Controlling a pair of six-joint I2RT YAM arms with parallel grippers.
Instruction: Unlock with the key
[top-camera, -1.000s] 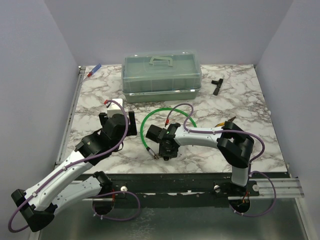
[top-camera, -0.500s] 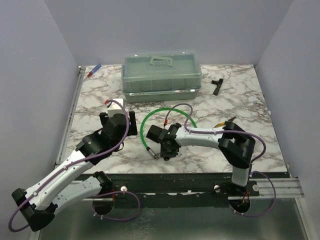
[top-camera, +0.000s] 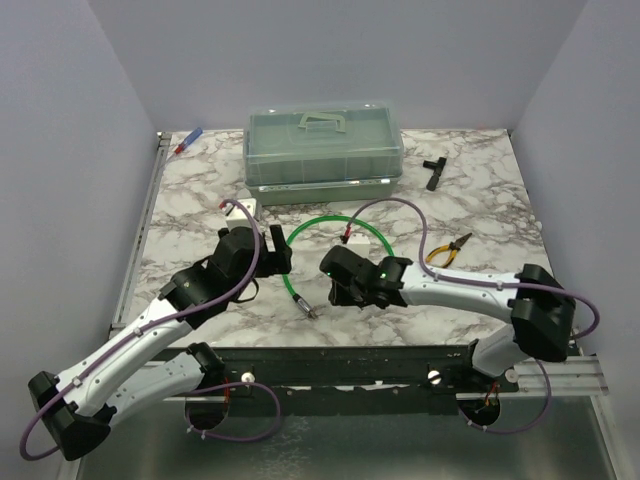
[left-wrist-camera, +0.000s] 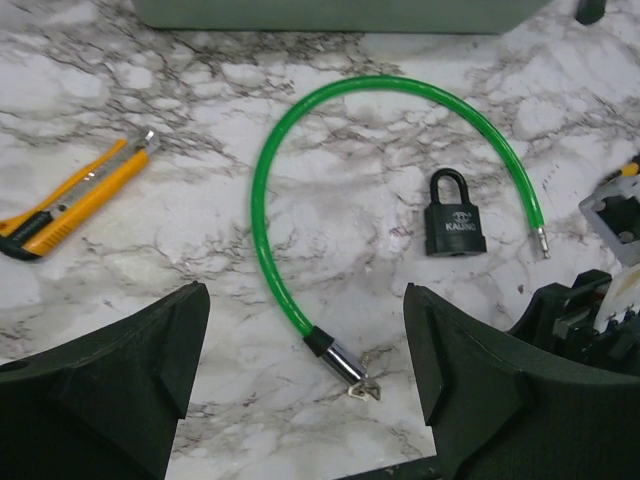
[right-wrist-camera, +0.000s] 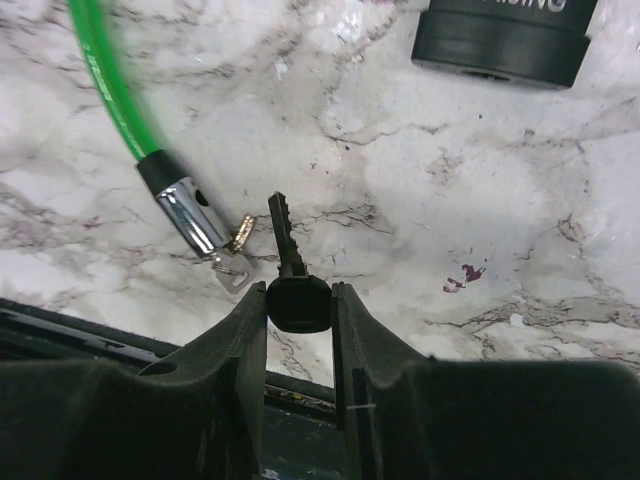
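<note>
My right gripper (right-wrist-camera: 298, 300) is shut on the key's round black head (right-wrist-camera: 298, 303), held just above the marble. The thin silver blade (right-wrist-camera: 285, 235) points away from me. The blade lies close beside the chrome end (right-wrist-camera: 195, 215) of the green cable (left-wrist-camera: 262, 190), which carries a small metal tag. The black padlock (left-wrist-camera: 457, 215) lies flat inside the cable's loop; its base shows at the top of the right wrist view (right-wrist-camera: 505, 45). My left gripper (left-wrist-camera: 305, 300) is open and empty, its fingers well above and to the left of the cable's chrome end (left-wrist-camera: 345, 362). In the top view both grippers (top-camera: 278, 250) (top-camera: 338, 290) sit near the cable (top-camera: 322, 219).
A clear lidded box (top-camera: 323, 145) stands at the back. A black T-shaped tool (top-camera: 433, 170) lies back right and yellow-handled pliers (top-camera: 447, 252) lie right. A yellow utility knife (left-wrist-camera: 75, 195) lies to the left. A pen (top-camera: 187, 142) lies at the back left corner.
</note>
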